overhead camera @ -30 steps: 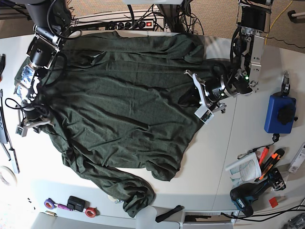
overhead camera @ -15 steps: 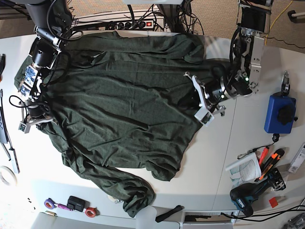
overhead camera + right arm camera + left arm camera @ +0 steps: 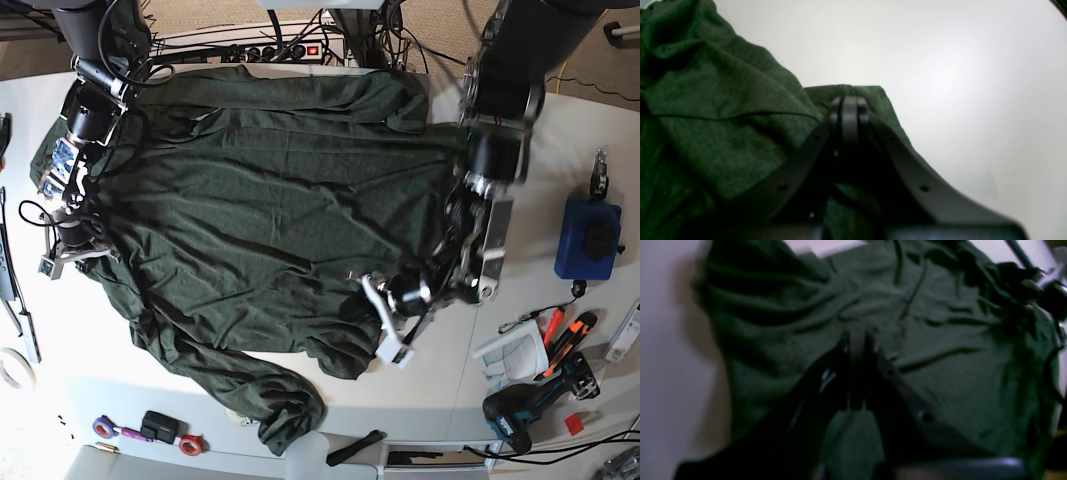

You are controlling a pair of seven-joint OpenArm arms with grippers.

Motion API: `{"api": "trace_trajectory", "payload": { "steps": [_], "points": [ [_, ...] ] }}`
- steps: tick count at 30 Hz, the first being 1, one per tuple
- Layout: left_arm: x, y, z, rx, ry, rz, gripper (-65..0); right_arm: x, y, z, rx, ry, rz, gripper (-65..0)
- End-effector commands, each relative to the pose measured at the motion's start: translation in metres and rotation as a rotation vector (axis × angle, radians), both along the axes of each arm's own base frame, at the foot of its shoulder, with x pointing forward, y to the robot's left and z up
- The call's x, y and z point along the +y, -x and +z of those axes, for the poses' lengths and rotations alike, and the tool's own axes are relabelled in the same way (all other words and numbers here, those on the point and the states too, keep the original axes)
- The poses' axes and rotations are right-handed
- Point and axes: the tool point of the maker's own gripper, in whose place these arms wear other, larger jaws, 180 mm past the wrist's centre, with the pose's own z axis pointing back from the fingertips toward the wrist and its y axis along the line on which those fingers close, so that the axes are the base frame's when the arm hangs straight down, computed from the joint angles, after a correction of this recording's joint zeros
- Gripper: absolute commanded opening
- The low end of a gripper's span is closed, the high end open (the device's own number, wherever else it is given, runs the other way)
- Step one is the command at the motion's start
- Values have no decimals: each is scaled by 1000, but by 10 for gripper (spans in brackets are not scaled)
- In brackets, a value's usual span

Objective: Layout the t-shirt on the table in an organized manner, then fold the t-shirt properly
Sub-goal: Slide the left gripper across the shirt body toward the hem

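The dark green t-shirt (image 3: 250,200) lies spread and wrinkled over the white table (image 3: 450,385), with one sleeve bunched at the front edge. My left gripper (image 3: 382,320) is shut and sits at the shirt's lower right hem. In the left wrist view its closed tips (image 3: 857,338) hover over creased t-shirt fabric (image 3: 940,390), and no pinch shows. My right gripper (image 3: 68,255) is at the shirt's left edge. In the right wrist view it (image 3: 849,100) is shut, with a flat corner of the t-shirt (image 3: 706,116) at its tips and bare table (image 3: 940,66) beyond.
A blue pouch (image 3: 588,238) lies at the right edge. Below it are a booklet (image 3: 510,355), orange cutters (image 3: 565,335) and a drill (image 3: 525,408). Tape rolls (image 3: 105,428) and a small black item (image 3: 160,425) sit at the front left. A power strip (image 3: 290,48) and cables run along the back.
My left arm swung quickly from the shirt's right edge down to its lower right hem; the shirt's outline there barely changed. The right gripper stayed nearly still at the left edge.
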Motion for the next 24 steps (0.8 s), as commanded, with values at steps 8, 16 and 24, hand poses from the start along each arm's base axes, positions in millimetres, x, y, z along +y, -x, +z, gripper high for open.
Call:
{"api": "trace_trajectory", "payload": {
  "steps": [8, 16, 24],
  "points": [
    [6, -65, 26, -34, -24, 101, -650, -6, 2, 1, 36, 13, -5, -650],
    [93, -91, 11, -21, -121, 389, -385, -5, 2, 0, 35, 12, -4, -650],
    [71, -74, -6, 15, -40, 364, -385, 3, 0, -4, 30, -1, 5, -650]
  ]
}}
